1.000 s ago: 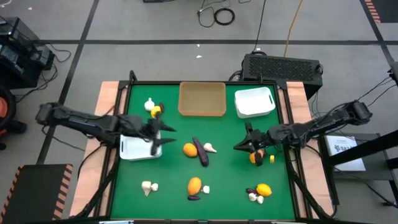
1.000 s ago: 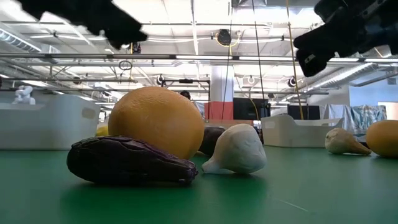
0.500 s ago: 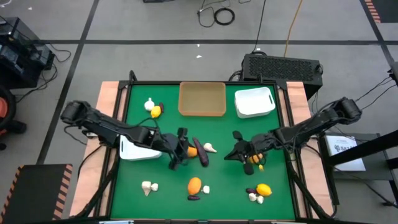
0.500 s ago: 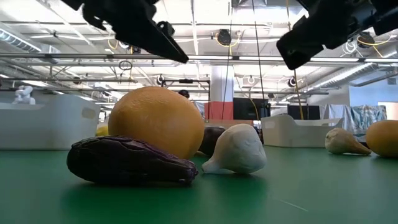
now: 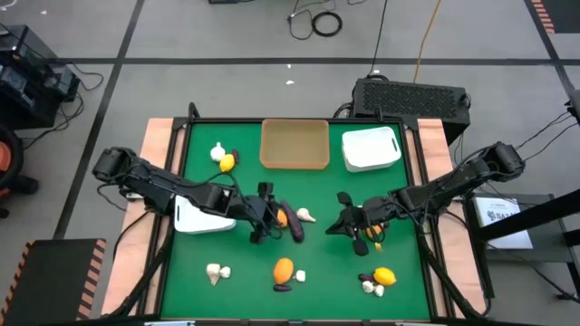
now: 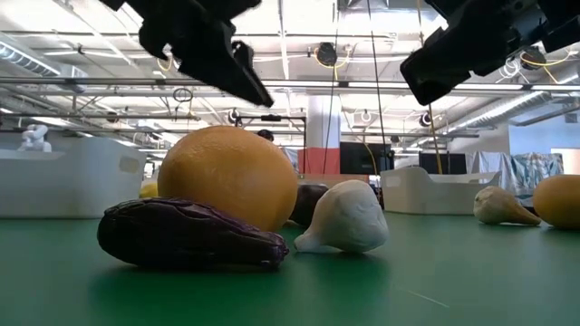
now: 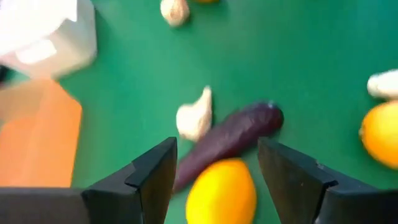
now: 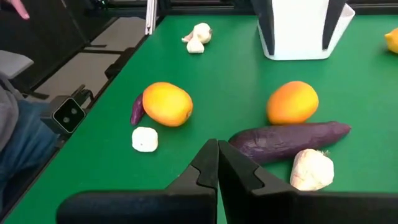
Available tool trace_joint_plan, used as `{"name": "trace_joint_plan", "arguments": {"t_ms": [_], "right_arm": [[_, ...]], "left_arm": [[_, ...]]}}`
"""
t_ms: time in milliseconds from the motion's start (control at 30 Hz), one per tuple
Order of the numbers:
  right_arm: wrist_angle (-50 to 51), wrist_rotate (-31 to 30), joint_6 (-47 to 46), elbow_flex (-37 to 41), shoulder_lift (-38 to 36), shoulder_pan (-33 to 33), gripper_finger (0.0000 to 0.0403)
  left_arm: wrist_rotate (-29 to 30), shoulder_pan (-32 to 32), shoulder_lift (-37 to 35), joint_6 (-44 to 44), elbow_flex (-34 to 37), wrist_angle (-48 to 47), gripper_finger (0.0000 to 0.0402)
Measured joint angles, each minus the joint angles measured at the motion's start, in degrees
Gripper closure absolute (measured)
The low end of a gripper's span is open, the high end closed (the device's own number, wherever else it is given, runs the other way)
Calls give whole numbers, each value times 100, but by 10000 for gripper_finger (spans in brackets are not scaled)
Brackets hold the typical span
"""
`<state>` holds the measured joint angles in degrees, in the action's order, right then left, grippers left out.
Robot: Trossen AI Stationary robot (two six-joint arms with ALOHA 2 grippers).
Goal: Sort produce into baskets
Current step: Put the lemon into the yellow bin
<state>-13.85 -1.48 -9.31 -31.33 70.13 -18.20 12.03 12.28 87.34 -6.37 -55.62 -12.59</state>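
In the middle of the green table lie an orange fruit (image 5: 280,217), a dark purple piece (image 5: 295,223) and a garlic bulb (image 5: 307,215). My left gripper (image 5: 268,217) hangs open just left of and above the orange fruit (image 7: 221,193), slanting down, one finger on either side in the left wrist view, touching nothing. My right gripper (image 5: 337,222) is shut and empty, off the table, to the right of this group (image 8: 289,140). The tan basket (image 5: 294,145) and a white basket (image 5: 372,149) stand at the far edge. Another white basket (image 5: 195,217) stands at the left.
An orange (image 5: 283,269) with a small purple piece and garlic lies near the front. A garlic bulb (image 5: 215,271) is front left, a yellow fruit (image 5: 385,276) front right. Yellow fruit and garlic (image 5: 222,157) lie far left. An orange (image 5: 370,232) sits under my right arm.
My left gripper has gone from above the left white basket toward the table's right, sinking and tipping down, and now hangs over the orange fruit in the middle. My right gripper has moved a little toward the table's left and stayed shut. No produce has moved.
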Motion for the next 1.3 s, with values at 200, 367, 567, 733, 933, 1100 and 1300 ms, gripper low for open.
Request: {"name": "trace_joint_plan", "arguments": {"t_ms": [200,367,567,733,933,1100,1300], "right_arm": [[-32,-2,115,0,0,9,403],[-37,-20,121,0,0,12,403],[12,-22,118,0,-2,12,403],[55,-22,112,0,-2,12,403],[53,-24,104,0,-2,12,403],[50,-26,101,0,-2,12,403],[48,-26,101,0,-2,12,403]], "left_arm": [[-190,-204,462,299,-774,-1100,171],[-400,-261,864,42,-963,-1261,171],[-512,-236,980,-613,-968,-1401,171],[-566,-263,987,-617,-968,-1478,171],[-316,-255,986,-595,-972,-1072,171],[-145,-220,987,-309,-972,-1016,171],[-156,-224,1032,-291,-970,-1073,171]]}}
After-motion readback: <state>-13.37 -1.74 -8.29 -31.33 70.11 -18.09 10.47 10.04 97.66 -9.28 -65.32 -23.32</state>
